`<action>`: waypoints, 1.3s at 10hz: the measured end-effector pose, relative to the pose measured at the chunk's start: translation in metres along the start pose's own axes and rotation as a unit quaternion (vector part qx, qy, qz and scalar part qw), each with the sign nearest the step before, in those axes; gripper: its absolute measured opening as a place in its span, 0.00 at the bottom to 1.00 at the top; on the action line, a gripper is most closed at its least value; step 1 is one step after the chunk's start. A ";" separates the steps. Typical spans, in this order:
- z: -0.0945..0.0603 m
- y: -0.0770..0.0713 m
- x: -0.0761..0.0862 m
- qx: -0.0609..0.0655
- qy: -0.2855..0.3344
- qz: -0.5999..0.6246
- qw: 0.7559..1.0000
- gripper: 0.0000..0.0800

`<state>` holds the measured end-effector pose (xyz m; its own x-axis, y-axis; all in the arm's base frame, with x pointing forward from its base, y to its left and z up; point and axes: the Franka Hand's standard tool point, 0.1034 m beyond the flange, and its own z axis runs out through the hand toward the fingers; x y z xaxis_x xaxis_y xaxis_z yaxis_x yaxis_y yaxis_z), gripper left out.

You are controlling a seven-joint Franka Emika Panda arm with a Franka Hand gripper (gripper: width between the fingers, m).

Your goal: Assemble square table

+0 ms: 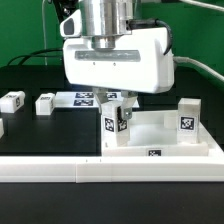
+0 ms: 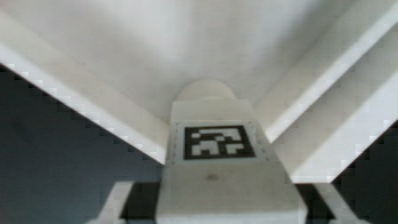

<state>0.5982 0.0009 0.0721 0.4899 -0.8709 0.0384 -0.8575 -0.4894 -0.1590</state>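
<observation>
At the table slab's (image 1: 190, 148) corner on the exterior view's left, the hand (image 1: 116, 108) holds a leg (image 1: 112, 127) upright, jaws part-way closed and clamped on its sides. The slab lies on the tabletop (image 1: 40, 132), another leg (image 1: 187, 117) standing at its front right corner. This looks like the seating step: next, line it up squarely and twist it into the socket.

A matte black flat tabletop (image 1: 40, 135) lies under bright, even light. Behind it, thin dark cables (image 1: 32, 52) trail before a plain bright green wall (image 1: 203, 28).
</observation>
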 end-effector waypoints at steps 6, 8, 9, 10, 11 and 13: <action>0.000 0.001 0.002 0.004 -0.006 0.118 0.993 0.53; 0.001 0.002 -0.002 -0.004 -0.015 0.063 0.998 0.69; 0.003 0.002 -0.003 -0.005 -0.016 0.038 0.999 0.79; 0.003 0.002 -0.004 -0.006 -0.018 -0.027 0.999 0.79; 0.003 0.002 -0.005 -0.007 -0.023 -0.099 0.995 0.81; 0.002 0.000 -0.003 -0.004 -0.024 -0.185 0.982 0.81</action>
<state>0.5967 0.0037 0.0698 0.7748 -0.6306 0.0458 -0.6207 -0.7724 -0.1348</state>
